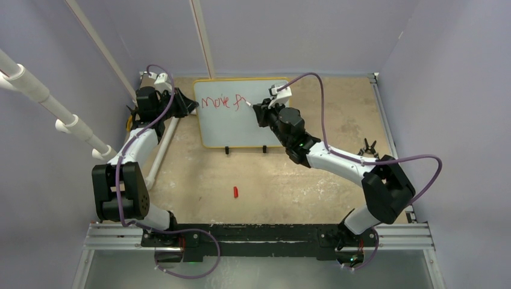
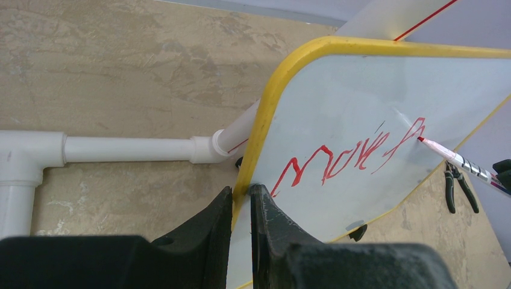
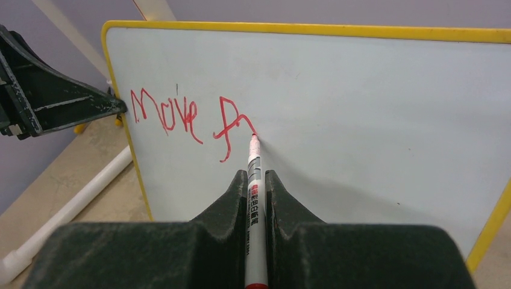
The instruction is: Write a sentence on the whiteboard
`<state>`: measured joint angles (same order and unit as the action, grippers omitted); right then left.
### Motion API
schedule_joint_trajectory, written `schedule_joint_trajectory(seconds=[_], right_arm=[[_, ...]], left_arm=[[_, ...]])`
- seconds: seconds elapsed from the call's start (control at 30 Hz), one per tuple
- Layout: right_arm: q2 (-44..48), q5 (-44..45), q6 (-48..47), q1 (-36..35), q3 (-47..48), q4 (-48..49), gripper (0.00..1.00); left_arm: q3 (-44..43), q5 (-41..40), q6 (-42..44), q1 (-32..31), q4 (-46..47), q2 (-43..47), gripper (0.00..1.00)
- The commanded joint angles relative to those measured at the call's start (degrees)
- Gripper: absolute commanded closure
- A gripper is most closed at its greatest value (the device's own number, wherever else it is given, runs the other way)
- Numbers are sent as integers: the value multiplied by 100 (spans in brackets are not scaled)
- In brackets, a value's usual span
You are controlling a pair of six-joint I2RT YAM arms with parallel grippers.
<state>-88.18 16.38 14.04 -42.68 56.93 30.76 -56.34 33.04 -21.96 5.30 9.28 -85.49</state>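
The right gripper [image 3: 257,176] is clamped on one marker [image 3: 253,158], and the red tip of the marker touches the board [image 1: 241,129] at the end of the last red stroke. The left gripper [image 2: 241,195] is closed on the yellow frame at the left edge of the board, with one finger on each side of it. There is one board. It stands tilted on its two black feet [image 1: 227,150] at the far middle of the table [image 1: 289,180], between the two arms. Of the sentence [image 1: 217,102] there is one line so far, in the upper left part of the board. It reads as one word, "Move", and one more letter that looks like "f". The rest of the white surface is bare. One small red cap [image 1: 235,192] lies alone on the table, well apart from the board, on the near side. One white pipe [image 2: 129,149] lies on the table to the left of the board, and its end goes behind the left edge of the board.
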Motion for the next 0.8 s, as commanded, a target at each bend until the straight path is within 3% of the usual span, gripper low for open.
schedule_joint_trajectory(seconds=[0.0,0.77], right_arm=[[-110,23,-115,38,231,151,100],[-80,-296,-183,5,-130,47,100]], left_arm=[[-31,25,32,-9,70,77,85],[-36,40,16,-9,70,85,85]])
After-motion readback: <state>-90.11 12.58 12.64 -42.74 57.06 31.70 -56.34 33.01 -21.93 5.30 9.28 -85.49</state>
